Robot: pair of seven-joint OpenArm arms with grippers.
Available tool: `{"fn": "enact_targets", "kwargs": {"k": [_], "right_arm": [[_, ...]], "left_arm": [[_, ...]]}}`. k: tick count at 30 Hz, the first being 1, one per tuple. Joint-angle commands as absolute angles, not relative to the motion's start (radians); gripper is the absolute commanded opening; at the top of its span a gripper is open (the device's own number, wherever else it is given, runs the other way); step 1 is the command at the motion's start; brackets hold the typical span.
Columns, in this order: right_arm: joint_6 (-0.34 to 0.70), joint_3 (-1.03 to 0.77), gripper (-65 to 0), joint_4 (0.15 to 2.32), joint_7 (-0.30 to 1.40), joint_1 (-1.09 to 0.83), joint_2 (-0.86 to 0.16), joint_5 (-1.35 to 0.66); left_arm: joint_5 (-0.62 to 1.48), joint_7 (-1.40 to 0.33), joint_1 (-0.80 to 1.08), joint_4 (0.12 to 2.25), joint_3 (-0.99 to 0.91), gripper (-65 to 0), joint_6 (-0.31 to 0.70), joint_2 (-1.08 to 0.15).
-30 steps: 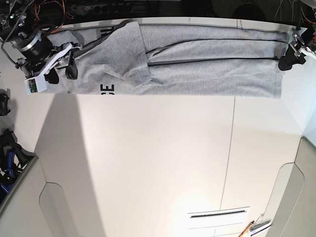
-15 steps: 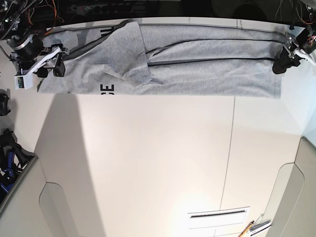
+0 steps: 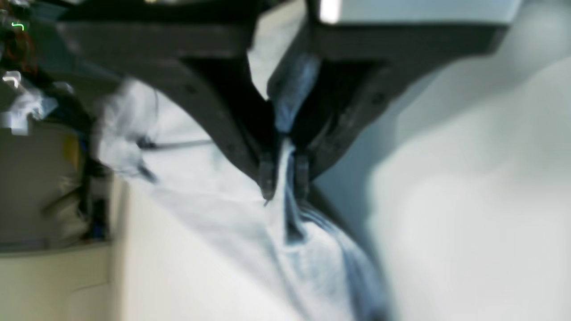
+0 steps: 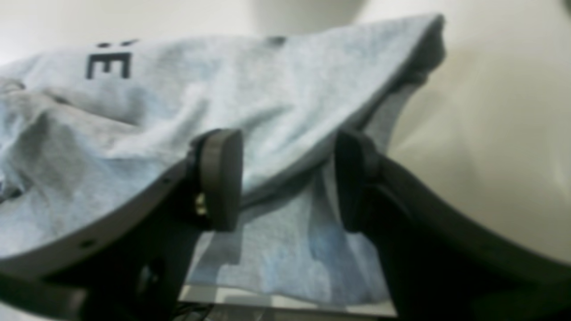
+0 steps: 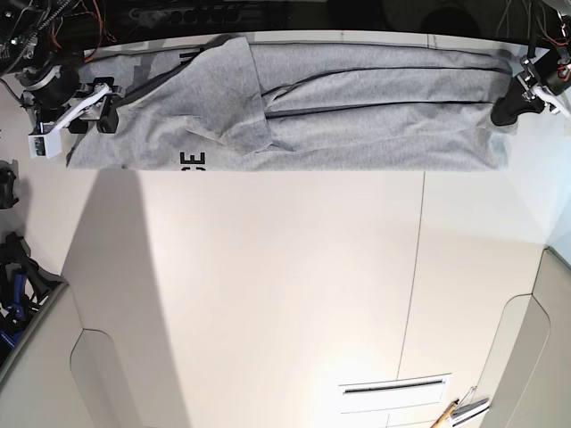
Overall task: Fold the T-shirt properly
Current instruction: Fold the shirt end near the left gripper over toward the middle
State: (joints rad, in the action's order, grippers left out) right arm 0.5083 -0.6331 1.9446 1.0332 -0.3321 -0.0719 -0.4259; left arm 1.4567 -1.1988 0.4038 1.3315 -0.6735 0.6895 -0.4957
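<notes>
Meanwhile the right gripper is still over the T-shirt.

a: where can we get through?
b: the white table below the t-shirt is wide open for us.
a: what's in our way?
b: dark gear at the base view's left edge, small tools at the bottom.

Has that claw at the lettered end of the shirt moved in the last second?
Yes. In the base view the right gripper has shifted a little over the T-shirt toward its short edge and up toward the table's far edge.
</notes>
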Motion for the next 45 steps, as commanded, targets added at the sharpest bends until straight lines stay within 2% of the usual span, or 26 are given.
{"fn": "enact_targets", "kwargs": {"k": [1,8,14,23,29,42,43,45], "right_arm": [[0.507,-0.651,-32.5,1.961,1.014,-0.328,-0.083,-0.429],[0.501,-0.721,-32.5,1.961,1.021,-0.330,-0.102,-0.430],[0.501,-0.726,-32.5,1.959,1.017,-0.330,-0.122,-0.429],[0.501,-0.726,-32.5,1.959,1.018,-0.330,-0.121,-0.430],[0.501,-0.726,-32.5,1.959,1.020,-0.330,-0.121,-0.455],[0.501,-0.726,-32.5,1.959,1.020,-0.330,-0.121,-0.479],[0.501,-0.726,-32.5,1.959,1.020,-0.329,-0.121,-0.482],[0.501,-0.726,-32.5,1.959,1.020,-0.330,-0.121,-0.482]], "left_arm": [[1.484,-1.223,0.402,1.377,-0.682,-65.0,0.698,-0.517],[1.484,-1.271,0.426,1.682,-0.661,-65.0,0.698,-0.433],[1.484,-1.256,0.432,1.842,-0.478,-65.0,0.698,-0.410],[1.484,-1.242,0.358,1.853,-0.162,-65.0,0.698,-0.337],[1.358,-1.168,0.314,1.852,-0.021,-65.0,0.698,-0.307],[1.274,-1.081,0.280,1.852,0.044,-65.0,0.698,-0.293],[1.274,-1.070,0.280,1.852,0.045,-63.2,0.698,-0.293],[1.274,-1.065,0.280,1.852,0.046,-47.4,0.698,-0.287]]}}
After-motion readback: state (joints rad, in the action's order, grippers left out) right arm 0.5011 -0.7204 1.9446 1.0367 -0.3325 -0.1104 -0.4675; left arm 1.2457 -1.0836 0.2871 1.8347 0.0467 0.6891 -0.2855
